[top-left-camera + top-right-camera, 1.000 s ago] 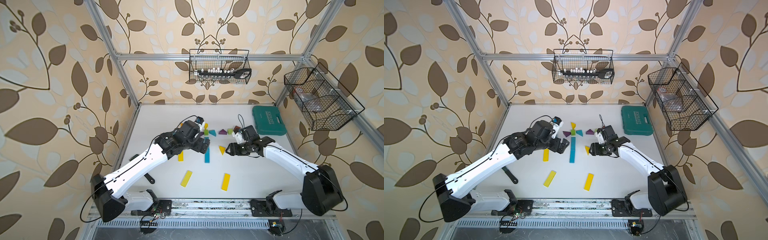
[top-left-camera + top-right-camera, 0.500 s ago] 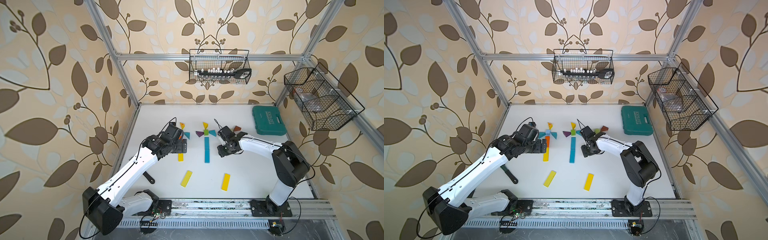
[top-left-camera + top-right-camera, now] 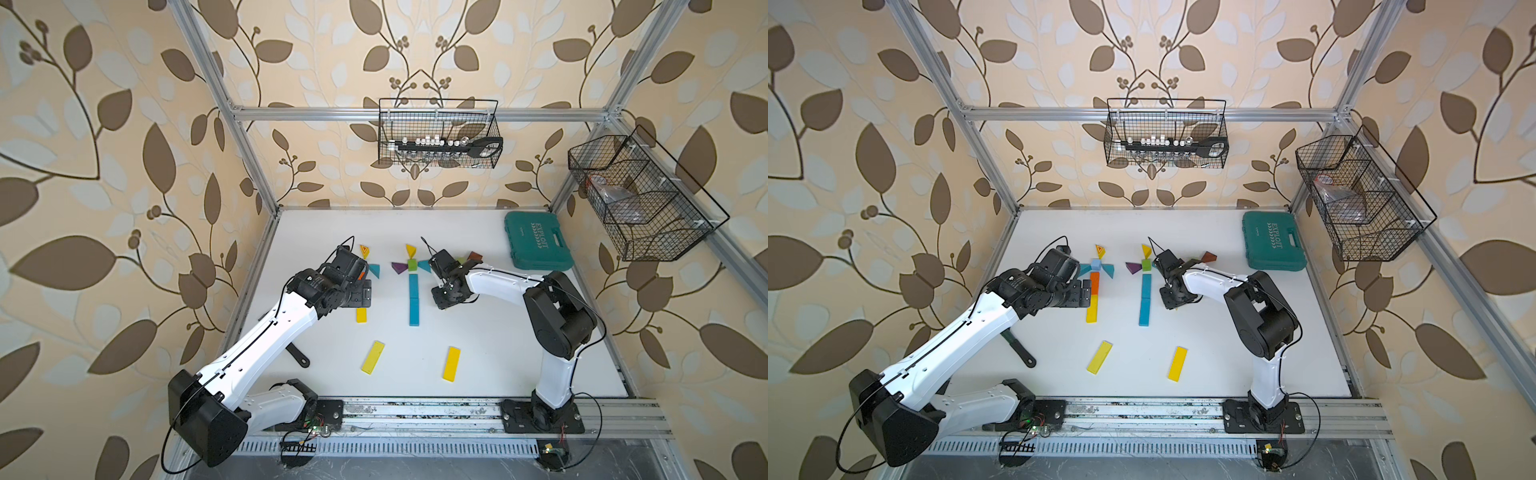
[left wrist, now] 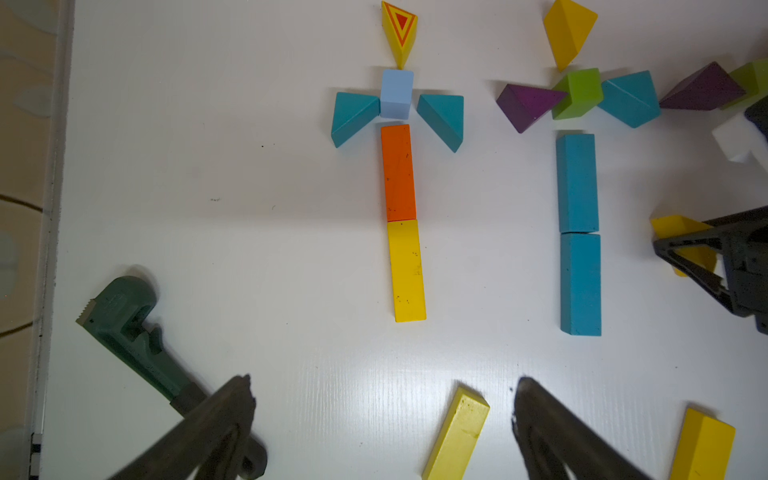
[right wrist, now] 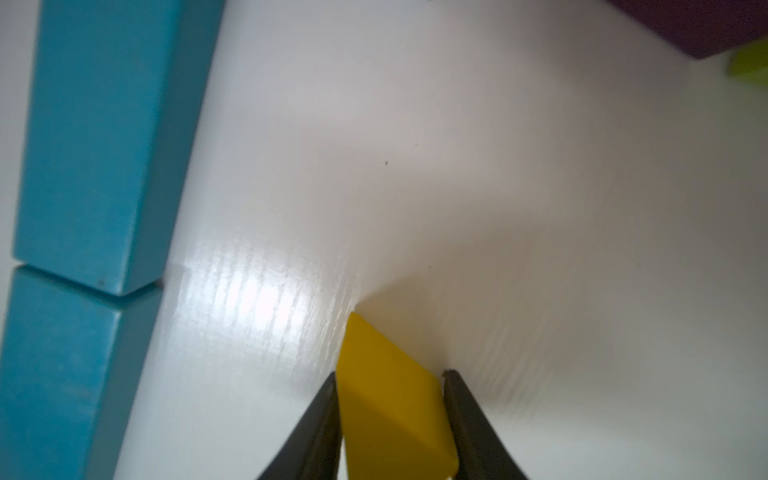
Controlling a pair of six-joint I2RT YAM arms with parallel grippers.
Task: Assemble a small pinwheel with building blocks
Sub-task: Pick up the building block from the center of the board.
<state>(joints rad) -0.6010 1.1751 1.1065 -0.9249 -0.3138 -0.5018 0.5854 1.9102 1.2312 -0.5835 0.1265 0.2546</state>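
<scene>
Right end effector (image 5: 390, 374): closing on the yellow wedge (image 5: 386, 419), about to press against two opposite faces.
Wedge location: on or barely off the table (image 5: 457, 187), near the blue bars (image 5: 104, 145) but not touching them.
Handling: likely light, rigid, smooth-painted; prone to squirting out if pinched on sloped faces, so best taken across the flat parallel sides.
Left end effector (image 4: 383, 381): spread wide, empty, over a loose yellow bar (image 4: 457, 436).

I log on the white surface (image 4: 249, 208): orange bar (image 4: 398, 172) and yellow bar (image 4: 407, 271) end to end beside a light-blue cube (image 4: 397, 93) flanked by teal wedges (image 4: 353, 116), two blue bars (image 4: 577, 183) beside a green cube (image 4: 577, 93), a green wrench (image 4: 129, 332), left end effector (image 4: 383, 384) spread wide.
</scene>
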